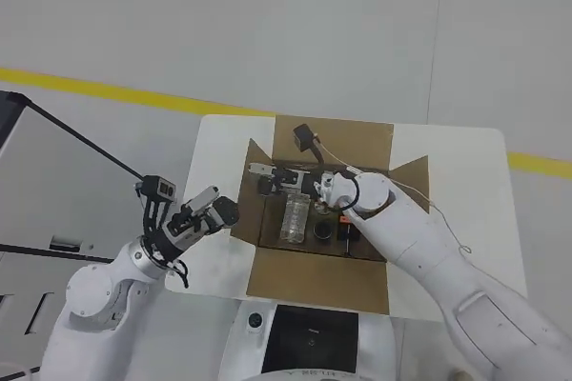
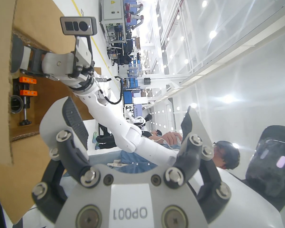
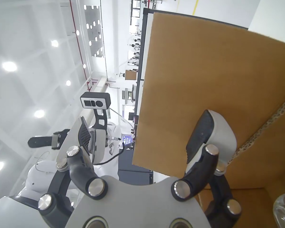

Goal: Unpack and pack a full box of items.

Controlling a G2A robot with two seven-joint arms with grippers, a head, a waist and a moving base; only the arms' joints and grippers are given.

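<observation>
Top view shows the box [image 1: 316,278] at centre frame, the right gripper [image 1: 265,178] wide and empty over it near a clear bottle [image 1: 296,217], left gripper [image 1: 210,207] wide outside; unpacking seems in hand, not closing on that bottle

We see a plain brown cardboard box [image 1: 316,278] on a white table [image 1: 224,143]; its cut edges show a paler corrugated ripple. Inside it we make out a clear, colourless bottle [image 1: 296,217], a black round thing [image 1: 322,231] and a clamp [image 2: 26,88] with a black frame and two bright orange blocks. The left gripper [image 2: 128,106] has white finger shells, dark grey links and silver screws, and its pads [image 2: 73,117] are black with a fine cross-hatched grid. The right gripper [image 3: 144,117] wears the same white, dark grey and silver. The floor [image 1: 95,38] beyond the table's far edge is pale grey, crossed by a yellow stripe [image 1: 76,84].
</observation>
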